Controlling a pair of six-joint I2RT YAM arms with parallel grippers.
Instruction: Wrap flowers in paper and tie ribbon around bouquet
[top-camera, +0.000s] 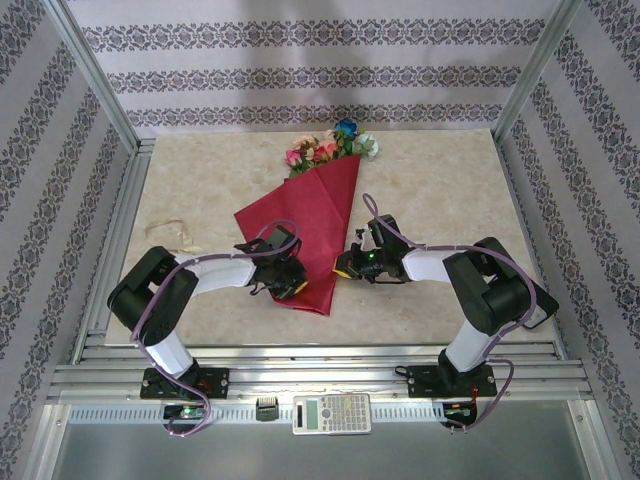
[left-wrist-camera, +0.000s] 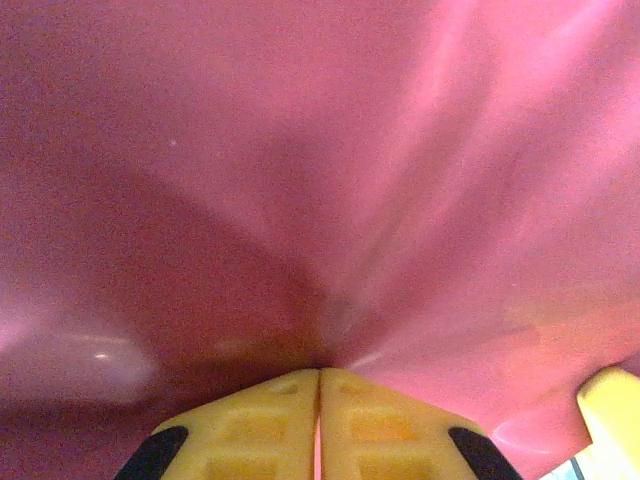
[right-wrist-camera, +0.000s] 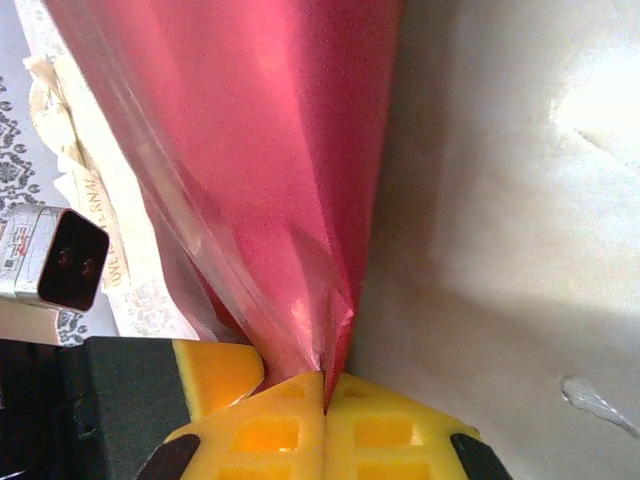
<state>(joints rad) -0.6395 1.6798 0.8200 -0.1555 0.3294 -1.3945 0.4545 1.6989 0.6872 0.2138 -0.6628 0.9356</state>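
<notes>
- Wrapping is in hand: the paper (top-camera: 310, 230), folded round the flowers (top-camera: 325, 150), is pinched by left jaws and right jaws.
- Next, the ribbon (top-camera: 170, 228) at left probably must be fetched.

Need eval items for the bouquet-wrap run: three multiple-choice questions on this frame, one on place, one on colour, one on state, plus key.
1. The thin cream ribbon lies: A) loose on the beige tabletop, left of the red paper cone; B) tied round the cone; C) draped over an arm.
2. The fingers of the left gripper are: A) blue; B) green; C) yellow.
3. The left gripper is: A) wide open; B) shut on the red paper cone; C) shut on the ribbon.
Key: 1A, top view shows it apart from the cone; 2C, yellow in the left wrist view; 3B, fingers meet with paper pinched between.
</notes>
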